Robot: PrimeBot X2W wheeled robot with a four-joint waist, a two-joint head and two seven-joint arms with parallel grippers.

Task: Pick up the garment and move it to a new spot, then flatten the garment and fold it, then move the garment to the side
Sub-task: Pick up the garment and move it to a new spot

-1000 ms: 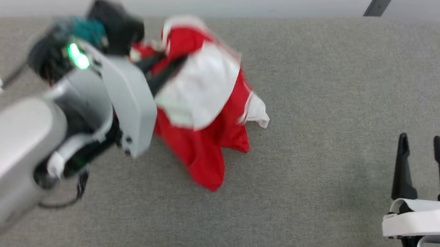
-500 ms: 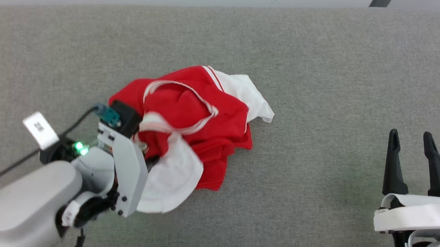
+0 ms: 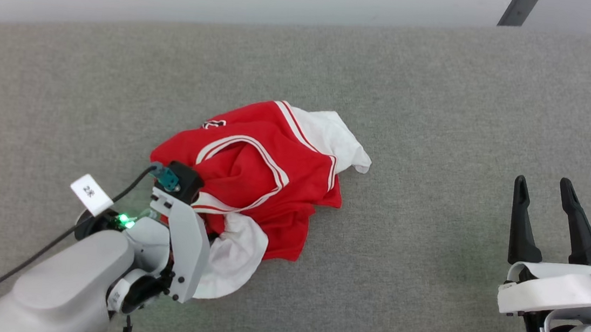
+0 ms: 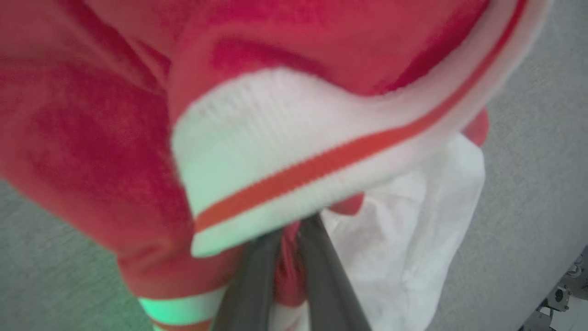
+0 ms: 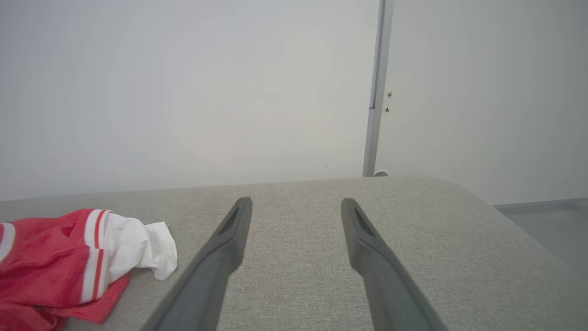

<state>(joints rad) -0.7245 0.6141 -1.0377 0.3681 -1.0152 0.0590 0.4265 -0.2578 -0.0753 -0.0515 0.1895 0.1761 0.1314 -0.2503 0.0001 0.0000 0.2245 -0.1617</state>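
While the garment [image 3: 262, 173] is pinched by the left gripper [image 4: 294, 227], release should be made low. The right gripper [image 3: 542, 183] is held open.

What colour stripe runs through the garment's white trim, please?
Red; trim shows best in left wrist view.

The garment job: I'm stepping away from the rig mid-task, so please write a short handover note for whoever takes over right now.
The left gripper is shut on the garment, with red cloth pinched between its fingers at the heap's near-left edge.
The right gripper is open and empty, off to the right above the grey padded surface.
The garment lies on that surface as a crumpled heap, one white sleeve sticking out on the far right.
Done: the garment is gripped and resting on the surface.
Left: let go or re-grip, spread it flat, fold it, then move it to the side.
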